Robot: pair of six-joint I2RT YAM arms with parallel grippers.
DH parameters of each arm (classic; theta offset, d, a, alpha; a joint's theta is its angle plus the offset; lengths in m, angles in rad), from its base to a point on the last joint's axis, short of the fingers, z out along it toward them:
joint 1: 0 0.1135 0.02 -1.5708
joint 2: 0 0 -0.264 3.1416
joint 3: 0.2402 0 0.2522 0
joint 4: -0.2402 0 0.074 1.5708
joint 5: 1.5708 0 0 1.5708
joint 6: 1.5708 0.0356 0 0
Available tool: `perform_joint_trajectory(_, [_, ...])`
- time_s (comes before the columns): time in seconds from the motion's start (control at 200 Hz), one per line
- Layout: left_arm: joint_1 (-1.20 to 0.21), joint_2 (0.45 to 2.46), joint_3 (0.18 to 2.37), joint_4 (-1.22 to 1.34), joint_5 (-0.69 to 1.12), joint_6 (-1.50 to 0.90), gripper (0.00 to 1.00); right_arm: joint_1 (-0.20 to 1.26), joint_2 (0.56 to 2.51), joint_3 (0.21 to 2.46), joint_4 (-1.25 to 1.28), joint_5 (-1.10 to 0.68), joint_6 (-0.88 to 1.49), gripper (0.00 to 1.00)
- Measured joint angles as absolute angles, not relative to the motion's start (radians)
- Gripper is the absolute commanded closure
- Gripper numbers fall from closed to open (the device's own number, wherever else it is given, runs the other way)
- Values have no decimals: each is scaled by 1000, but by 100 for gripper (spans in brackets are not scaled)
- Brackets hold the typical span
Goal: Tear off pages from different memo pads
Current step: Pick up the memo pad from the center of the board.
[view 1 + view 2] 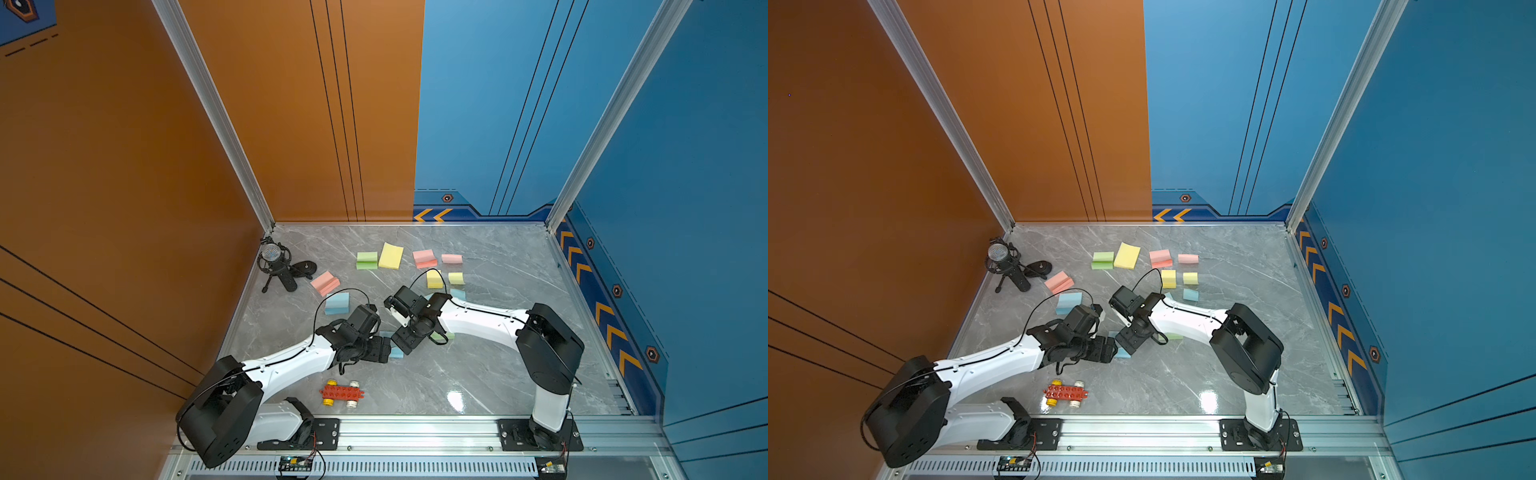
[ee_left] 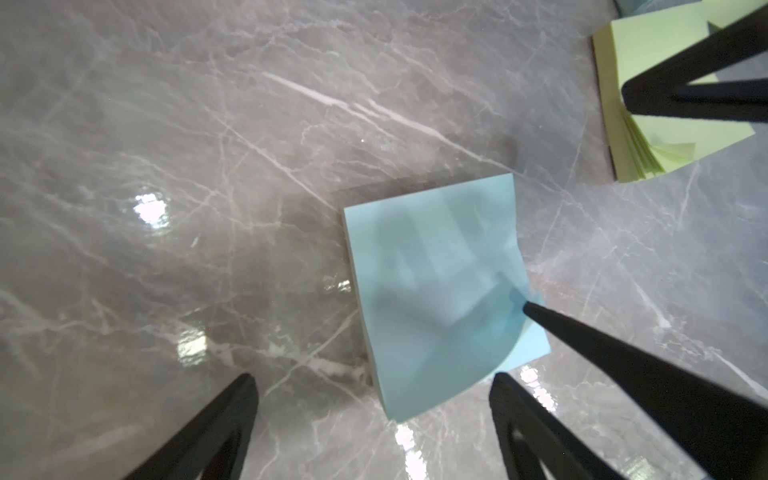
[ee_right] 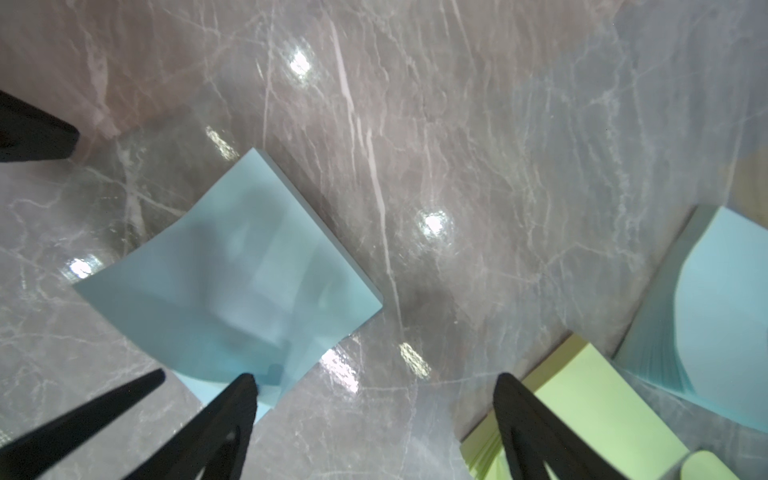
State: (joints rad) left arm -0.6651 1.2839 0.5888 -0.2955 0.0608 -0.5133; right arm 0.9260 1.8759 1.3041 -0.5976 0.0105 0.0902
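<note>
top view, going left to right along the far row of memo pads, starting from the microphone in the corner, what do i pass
microphone → green memo pad → large yellow memo pad → pink memo pad → small pink memo pad

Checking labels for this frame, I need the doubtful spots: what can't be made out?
- Small blue pad: both top views, mostly under the left arm and right arm.
- Its top sheet: wrist views too blurred to tell whether it is torn free.
- Green pad: cut by the left wrist view's edge, crossed by the right arm's fingers.
</note>
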Motion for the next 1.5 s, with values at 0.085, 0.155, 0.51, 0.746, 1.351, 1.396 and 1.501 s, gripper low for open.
perform_joint_trajectory(0.085, [-654, 1304, 589, -292, 53, -513, 10, 924, 1876, 1304, -598, 11, 93, 8])
perform_joint_trajectory(0.155, [-645, 1322, 589, -286, 46, -512, 11, 921, 1876, 1304, -597, 11, 93, 8])
perform_joint_trajectory(0.51, [-616, 1336, 589, -251, 29, -504, 11, 922, 1860, 1261, -535, -26, 10, 32])
perform_joint_trajectory(0.746, [-615, 1340, 589, -240, 29, -501, 11, 922, 1832, 1234, -485, -130, -133, 37])
perform_joint_trajectory(1.351, [-607, 1341, 589, -234, 34, -501, 9, 922, 1837, 1189, -361, -219, -211, 51])
perform_joint_trajectory(1.396, [-607, 1336, 585, -232, 34, -502, 9, 922, 1841, 1189, -361, -224, -210, 51])
perform_joint_trajectory(1.501, [-602, 1306, 562, -233, 32, -508, 8, 922, 1857, 1188, -355, -228, -210, 51])
